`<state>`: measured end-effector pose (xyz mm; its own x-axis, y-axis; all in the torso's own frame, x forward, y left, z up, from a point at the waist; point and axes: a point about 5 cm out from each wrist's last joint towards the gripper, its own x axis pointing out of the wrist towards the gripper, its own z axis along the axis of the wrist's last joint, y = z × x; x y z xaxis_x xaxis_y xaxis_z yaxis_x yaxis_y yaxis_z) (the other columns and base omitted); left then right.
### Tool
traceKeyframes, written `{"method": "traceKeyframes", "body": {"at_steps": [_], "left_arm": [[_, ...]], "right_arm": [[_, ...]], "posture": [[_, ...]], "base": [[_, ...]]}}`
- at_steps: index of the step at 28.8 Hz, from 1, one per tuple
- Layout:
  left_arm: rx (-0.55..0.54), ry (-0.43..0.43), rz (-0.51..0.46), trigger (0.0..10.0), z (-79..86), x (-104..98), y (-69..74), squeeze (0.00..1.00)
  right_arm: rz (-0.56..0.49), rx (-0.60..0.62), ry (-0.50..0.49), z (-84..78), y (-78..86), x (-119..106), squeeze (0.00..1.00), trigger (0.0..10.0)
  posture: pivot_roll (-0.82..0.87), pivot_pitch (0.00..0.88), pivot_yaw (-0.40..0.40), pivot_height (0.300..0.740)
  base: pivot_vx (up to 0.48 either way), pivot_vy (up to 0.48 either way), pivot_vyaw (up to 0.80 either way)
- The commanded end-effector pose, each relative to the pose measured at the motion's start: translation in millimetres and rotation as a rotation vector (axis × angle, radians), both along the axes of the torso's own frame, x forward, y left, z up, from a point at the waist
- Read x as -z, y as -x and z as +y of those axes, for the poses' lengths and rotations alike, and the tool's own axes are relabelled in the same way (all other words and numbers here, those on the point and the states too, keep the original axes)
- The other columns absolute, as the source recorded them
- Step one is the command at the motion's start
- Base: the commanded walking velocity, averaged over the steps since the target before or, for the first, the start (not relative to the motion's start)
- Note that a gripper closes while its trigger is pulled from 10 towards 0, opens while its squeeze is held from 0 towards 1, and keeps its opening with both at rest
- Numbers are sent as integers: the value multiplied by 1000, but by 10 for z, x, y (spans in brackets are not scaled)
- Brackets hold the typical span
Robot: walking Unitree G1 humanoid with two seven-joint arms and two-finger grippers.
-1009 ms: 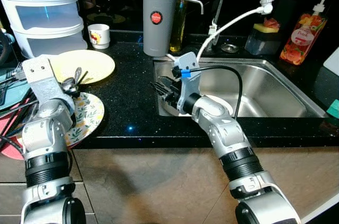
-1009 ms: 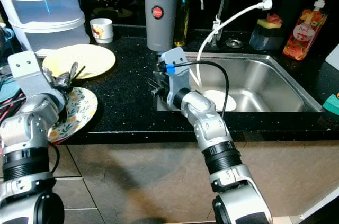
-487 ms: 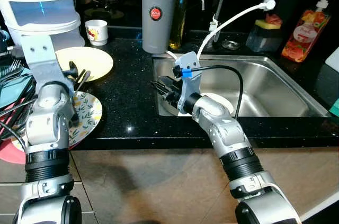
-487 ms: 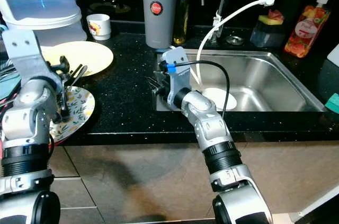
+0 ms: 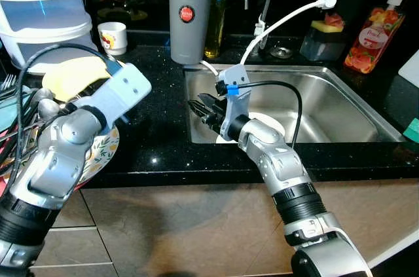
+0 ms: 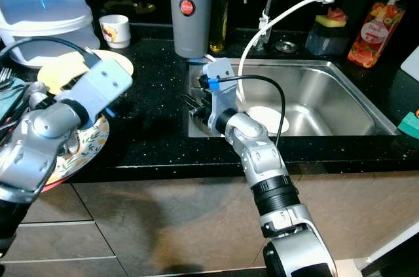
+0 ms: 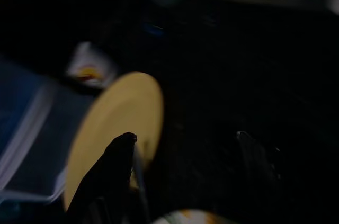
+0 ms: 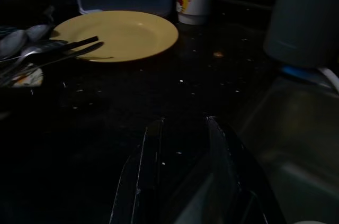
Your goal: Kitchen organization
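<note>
Here, the right gripper (image 5: 201, 105) hovered at the steel sink's (image 5: 340, 103) left rim, its black fingers slightly parted and empty. The left gripper (image 7: 180, 144) stood open, empty, over one round yellow plate (image 8: 119, 33); one floral plate (image 6: 82, 149) lay beside.

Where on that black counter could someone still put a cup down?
The barest patch is the dark counter between the yellow plate and the sink, in front of the grey canister. The robot's left side is crowded: the patterned plate, cutlery and stacked tubs. The right claw hovers at the sink's near corner.
</note>
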<state>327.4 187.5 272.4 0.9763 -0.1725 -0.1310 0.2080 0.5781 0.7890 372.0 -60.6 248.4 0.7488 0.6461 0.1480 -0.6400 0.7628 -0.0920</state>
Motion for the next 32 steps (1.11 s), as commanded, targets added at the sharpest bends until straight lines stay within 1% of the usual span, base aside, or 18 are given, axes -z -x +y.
{"method": "traceKeyframes", "body": {"at_steps": [1, 4, 5, 7, 8, 9, 11, 13, 16, 17, 23, 24, 25, 26, 27, 29, 31, 32], "left_arm": [[33, -31, 66, 10000, -34, 30, 45, 0], [59, 11, 92, 10000, -91, 27, 53, 0], [52, 68, 115, 10000, -128, 26, 54, 137], [46, 100, 134, 10000, -150, 27, 57, 137], [33, 103, 155, 10000, -164, 30, 61, 490], [11, 127, 170, 10000, -179, 25, 63, 1000], [-2, 131, 177, 10000, -193, 13, 66, 1000], [-7, 247, 176, 10000, -291, -35, 62, 1000], [-9, 286, 175, 10000, -322, -51, 62, 1000], [-9, 352, 189, 10000, -357, -53, 66, 1000], [-98, 344, 248, 10000, -295, 14, 115, 1000], [-112, 398, 231, 10000, -288, 1, 103, 729], [-123, 439, 217, 10000, -283, -7, 93, 729], [-128, 546, 193, 10000, -281, -29, 65, 0], [-128, 546, 193, 10000, -281, -29, 65, 0], [-166, 713, 113, 10000, -229, -33, 3, 0], [-141, 759, 81, 10000, -237, -42, -3, 0], [-93, 824, 19, 10000, -247, -71, -5, 0]], "right_arm": [[14, -4, -5, -8, 8, 17, 0, 10000], [13, -6, -4, -4, 8, 14, 0, 10000], [12, -7, -4, -3, 8, 11, 0, 10000], [12, -7, -4, -2, 8, 9, 0, 10000], [11, -7, -3, -3, 7, 7, 0, 10000], [10, -6, -3, -5, 7, 3, 0, 10000], [9, -6, -2, -9, 6, 1, 0, 10000], [8, -4, 1, -19, 7, -2, 0, 10000], [7, -4, 3, -22, 7, -3, 0, 10000], [7, -4, 4, -25, 7, -3, 0, 10000], [13, -10, 9, -39, -1, 2, 0, 10000], [14, -11, 11, -41, -4, 5, 0, 10000], [15, -12, 12, -42, -6, 7, 0, 10000], [15, -12, 13, -42, -8, 9, 0, 10000], [15, -12, 13, -42, -8, 9, 0, 10000], [16, -1, 5, -46, -15, 15, 0, 10000], [19, 12, -5, -52, -21, 22, 0, 10000], [22, 44, -26, -77, -34, 31, 0, 10000]], "posture": [[64, 44, -53, 740], [64, 44, -53, 740], [64, 44, -53, 740], [64, 44, -53, 740], [62, 46, -51, 740], [59, 47, -49, 740], [59, 47, -49, 740], [59, 47, -49, 740], [57, 52, -48, 740], [57, 52, -48, 740], [54, 57, -47, 740], [54, 57, -47, 740], [54, 57, -47, 740], [54, 57, -47, 740], [54, 57, -47, 740], [54, 57, -47, 740], [54, 57, -47, 740], [54, 57, -47, 740]], "base": [[0, 0, 0], [0, 0, 0], [0, 0, 0], [0, 0, 0], [0, 0, 0], [0, 0, 0], [0, 0, 0], [0, 0, 0], [0, 0, 0], [0, 0, 0], [0, 0, 0], [0, 0, 0], [0, 0, 0], [0, 0, 0], [0, 0, 0], [0, 0, 0], [0, 0, 0], [0, 0, 0]]}}
